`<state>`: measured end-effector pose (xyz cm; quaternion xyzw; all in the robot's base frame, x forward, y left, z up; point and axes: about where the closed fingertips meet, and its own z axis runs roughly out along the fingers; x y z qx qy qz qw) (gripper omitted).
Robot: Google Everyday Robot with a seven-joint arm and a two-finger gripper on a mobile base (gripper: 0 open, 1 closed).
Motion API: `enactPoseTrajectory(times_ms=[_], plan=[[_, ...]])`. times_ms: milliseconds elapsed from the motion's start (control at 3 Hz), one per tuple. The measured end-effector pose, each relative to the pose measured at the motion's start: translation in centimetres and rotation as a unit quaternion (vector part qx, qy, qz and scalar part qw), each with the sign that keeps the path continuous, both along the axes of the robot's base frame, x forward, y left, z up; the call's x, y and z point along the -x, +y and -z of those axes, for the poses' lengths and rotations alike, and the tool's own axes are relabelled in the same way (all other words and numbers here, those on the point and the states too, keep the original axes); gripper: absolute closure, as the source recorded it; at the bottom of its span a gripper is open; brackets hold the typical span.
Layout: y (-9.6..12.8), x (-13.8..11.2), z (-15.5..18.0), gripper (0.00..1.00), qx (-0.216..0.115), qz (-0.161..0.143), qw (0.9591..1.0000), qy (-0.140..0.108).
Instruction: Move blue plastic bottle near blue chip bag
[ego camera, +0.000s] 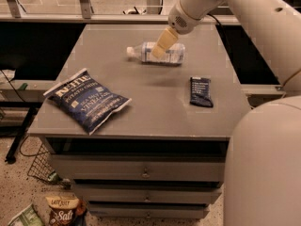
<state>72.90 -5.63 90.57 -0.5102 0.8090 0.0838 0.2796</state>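
The blue plastic bottle [165,53] lies on its side near the back of the grey cabinet top [155,102], its white cap pointing left. The blue chip bag [86,100], dark navy with white "Kettle" lettering, lies flat at the front left. My gripper [161,45] hangs from the white arm directly over the bottle's middle, its cream fingers pointing down and covering part of the label.
A small dark blue snack bar wrapper [201,91] lies right of centre. The cabinet has drawers [141,173] below. On the floor at the left are a wire basket [40,166] and a brown "Salt" chip bag [63,213]. The arm's white body [263,173] fills the right foreground.
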Motion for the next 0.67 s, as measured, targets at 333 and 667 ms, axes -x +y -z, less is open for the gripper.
enactPoseTrajectory(times_ms=[333,667], plan=[[0.7,-2.1,1.8,0.00,0.007,0.010,0.9998,0.015],[0.6,-3.0,3.7,0.00,0.011,0.021,0.9991,0.035]])
